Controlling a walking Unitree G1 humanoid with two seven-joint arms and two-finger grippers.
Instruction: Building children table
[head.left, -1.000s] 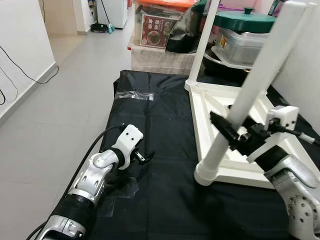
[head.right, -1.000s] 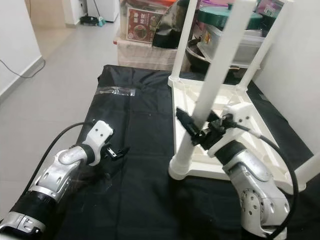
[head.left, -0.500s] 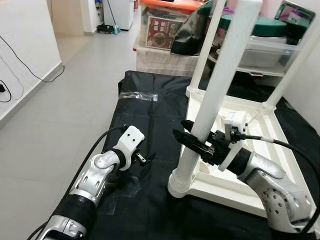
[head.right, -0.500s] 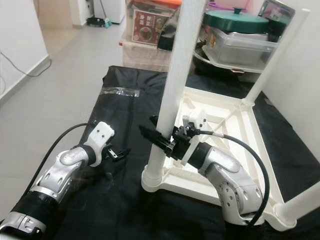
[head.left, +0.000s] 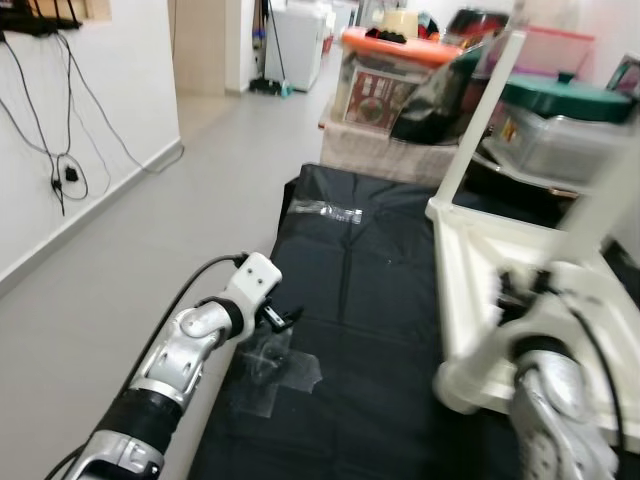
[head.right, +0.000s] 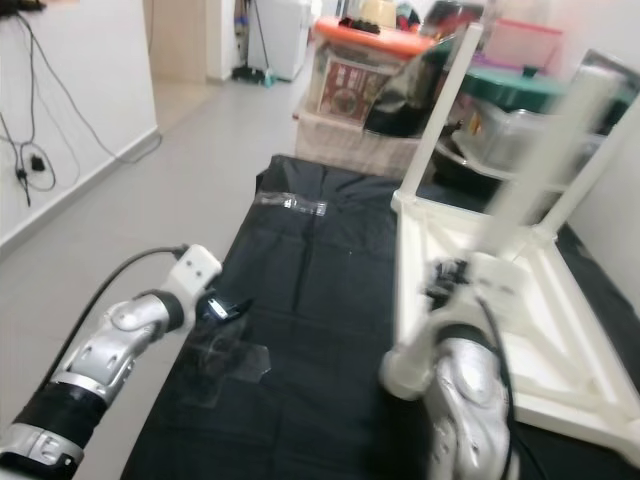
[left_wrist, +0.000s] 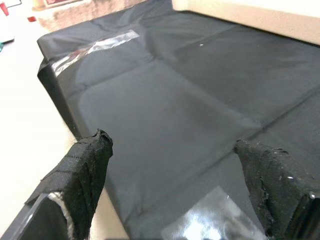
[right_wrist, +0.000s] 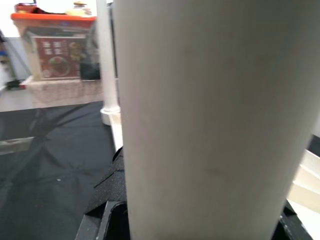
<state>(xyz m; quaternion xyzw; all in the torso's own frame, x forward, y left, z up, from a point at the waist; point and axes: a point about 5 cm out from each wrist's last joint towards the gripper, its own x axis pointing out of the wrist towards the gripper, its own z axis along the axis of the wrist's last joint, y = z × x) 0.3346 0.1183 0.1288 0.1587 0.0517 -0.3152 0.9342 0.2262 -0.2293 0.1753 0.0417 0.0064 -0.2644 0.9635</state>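
Upside-down white children's table on the black sheet covering a table top, along the sheet's right edge, legs pointing up. Near leg rising blurred at the table's near left corner — right gripper at that leg, black fingers showing on either side of it in the right wrist view; whether actually clamped, cannot tell. Left gripper over the sheet's left edge, fingers spread wide, holding nothing, just above a clear tape patch. More clear tape near the sheet's far edge. Storage boxes stacked beyond.
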